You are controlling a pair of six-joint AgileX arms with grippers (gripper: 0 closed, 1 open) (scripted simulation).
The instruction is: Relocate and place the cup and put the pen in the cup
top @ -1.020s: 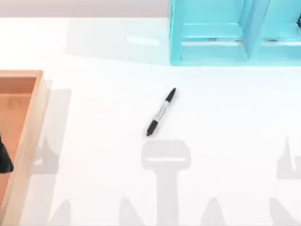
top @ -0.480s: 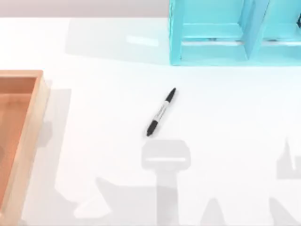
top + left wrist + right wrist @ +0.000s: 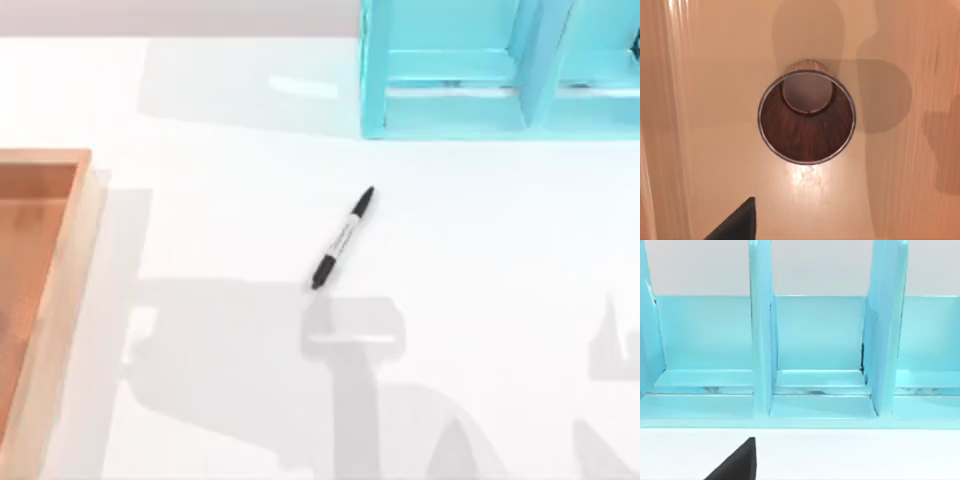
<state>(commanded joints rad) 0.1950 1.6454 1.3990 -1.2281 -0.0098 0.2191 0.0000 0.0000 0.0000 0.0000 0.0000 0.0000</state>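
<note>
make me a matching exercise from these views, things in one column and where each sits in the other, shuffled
Things:
1. pen
2. cup
3. wooden tray
4. turquoise rack

Places:
A. at the table's left edge
B. at the far side of the table, right of centre
C. lying on bare white table near the middle
D. upright on a wooden surface

Pairs: 1-C, 2-D, 3-A, 4-B

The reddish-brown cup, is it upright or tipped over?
Upright: the left wrist view looks straight down into the reddish-brown ribbed cup, round rim up, standing on the wooden tray floor.
</note>
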